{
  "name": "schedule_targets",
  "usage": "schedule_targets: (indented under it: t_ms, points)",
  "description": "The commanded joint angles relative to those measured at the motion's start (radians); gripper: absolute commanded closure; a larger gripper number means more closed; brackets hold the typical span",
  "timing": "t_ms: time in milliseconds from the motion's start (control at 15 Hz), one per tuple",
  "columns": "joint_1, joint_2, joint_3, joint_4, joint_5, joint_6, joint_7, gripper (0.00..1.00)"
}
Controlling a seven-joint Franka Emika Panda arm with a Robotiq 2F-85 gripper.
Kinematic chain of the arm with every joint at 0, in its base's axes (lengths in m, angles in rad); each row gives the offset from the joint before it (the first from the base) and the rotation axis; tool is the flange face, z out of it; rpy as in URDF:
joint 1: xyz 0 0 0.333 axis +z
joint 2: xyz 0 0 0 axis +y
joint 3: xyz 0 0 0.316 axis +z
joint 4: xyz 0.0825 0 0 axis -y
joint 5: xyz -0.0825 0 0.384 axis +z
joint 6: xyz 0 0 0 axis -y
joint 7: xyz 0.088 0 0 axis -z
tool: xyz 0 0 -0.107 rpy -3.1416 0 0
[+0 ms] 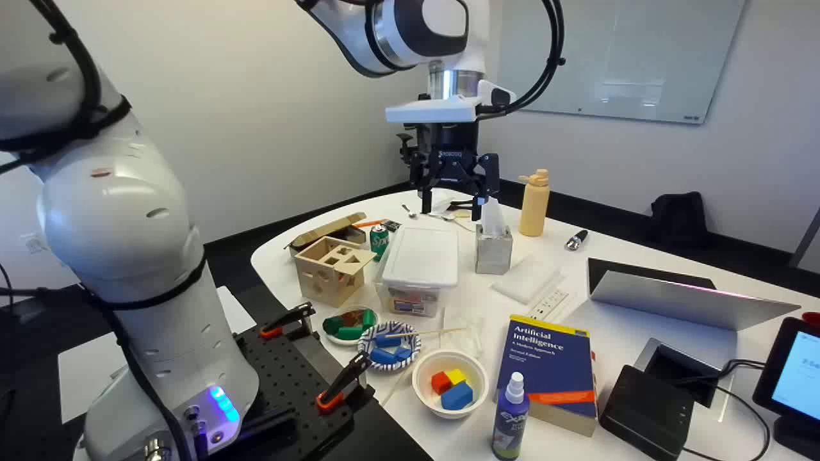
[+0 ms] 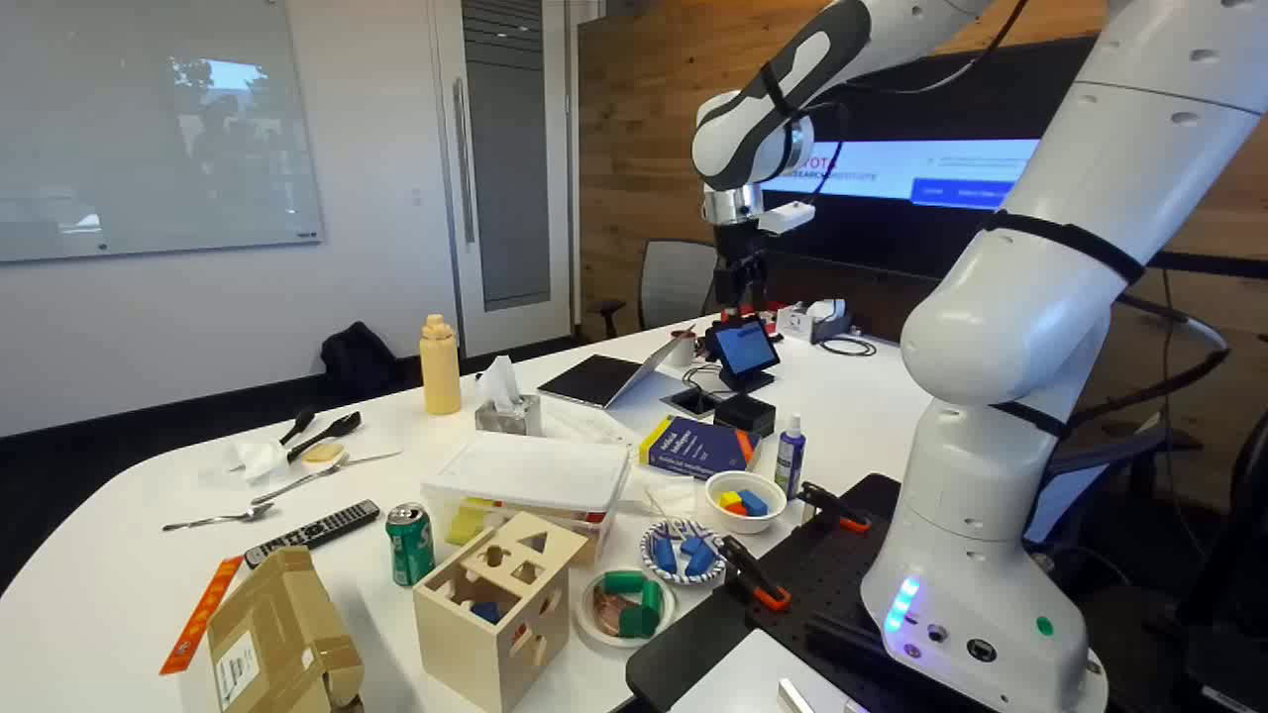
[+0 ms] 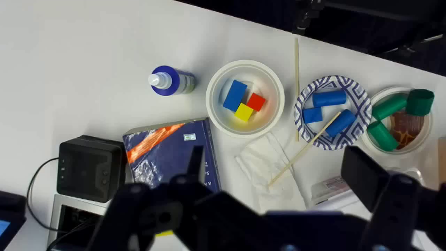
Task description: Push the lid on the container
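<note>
The whitish, roughly square lid (image 1: 423,255) lies on top of the translucent tub, the container (image 1: 410,303). In an exterior view the lid (image 2: 535,467) covers the tub's top (image 2: 474,519); I cannot tell whether every edge is pressed down. Coloured items show through the walls. In the wrist view a corner of the lid (image 3: 353,206) and of the container (image 3: 329,190) shows at lower right, partly hidden by a finger. My gripper (image 1: 451,208) is open, empty and high above the table, apart from the lid. Its fingers are wide apart in the wrist view (image 3: 273,151).
Beside the tub stand a wooden shape box (image 1: 330,272), a green can (image 2: 409,545) and a tissue box (image 1: 493,250). A bowl with coloured blocks (image 3: 245,129), a patterned dish (image 3: 364,104), a green-block dish (image 3: 427,134), a book (image 1: 544,358) and a spray bottle (image 1: 510,416) are nearby.
</note>
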Motion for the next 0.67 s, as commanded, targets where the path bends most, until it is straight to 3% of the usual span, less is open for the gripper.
schedule_targets:
  t_ms: [0,267,600]
  points:
    - [-0.004,0.000,0.005,0.002,0.002,-0.003,-0.001,0.00]
    - [0.053,0.079,0.026,-0.056,0.100,0.127,-0.049,0.00]
    - [0.102,0.267,0.090,-0.113,0.202,0.419,-0.055,0.00]
